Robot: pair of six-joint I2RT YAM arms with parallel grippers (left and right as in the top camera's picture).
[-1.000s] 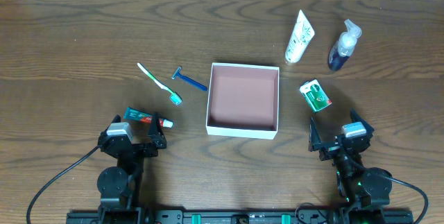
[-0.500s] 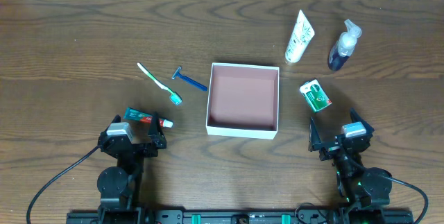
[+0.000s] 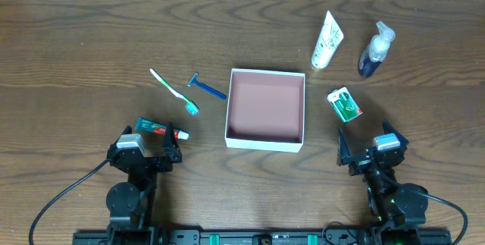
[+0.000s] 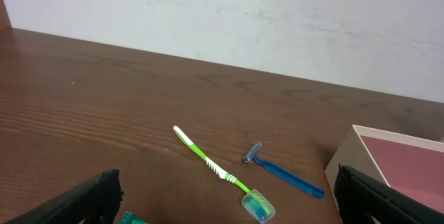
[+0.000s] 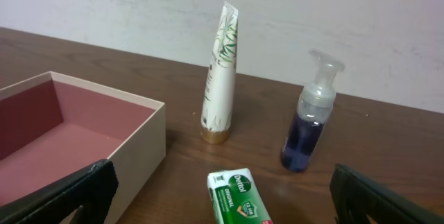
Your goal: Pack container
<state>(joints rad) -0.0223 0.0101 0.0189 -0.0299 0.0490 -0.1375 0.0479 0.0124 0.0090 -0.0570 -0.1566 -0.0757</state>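
Underneath everything runs a dark brown wood-grain table (image 3: 91, 32), and both wrist cameras show a plain white wall (image 4: 277, 23) rising behind its far edge. Near the middle of the table sits the shallow square cardboard container (image 3: 265, 140), white on its outer walls and dull reddish-pink inside, lidless and flat on the wood. The left gripper (image 3: 144, 152) sits at the near edge, well to the left of the container and nearer the camera side; its black fingers (image 4: 90, 196) are spread wide with nothing between them, and the container's near corner shows at the right edge of its wrist view. A green and red toothpaste tube with a white cap (image 3: 161, 130) lies just ahead of this claw. Farther out lie a green and white plastic toothbrush (image 3: 174, 92) and a blue plastic razor (image 3: 207, 87), the razor just beside the container's left wall. The right gripper (image 3: 371, 152) sits at the near edge, to the right of the container and apart from it; its black fingers (image 5: 76, 193) are likewise spread wide and hold nothing. A green and white packet of soap (image 3: 345, 104) lies just ahead of it, near the container's right wall. Beyond that lie a white tube with a green leaf print (image 3: 327, 40) and a clear pump bottle of dark blue liquid (image 3: 374, 51).
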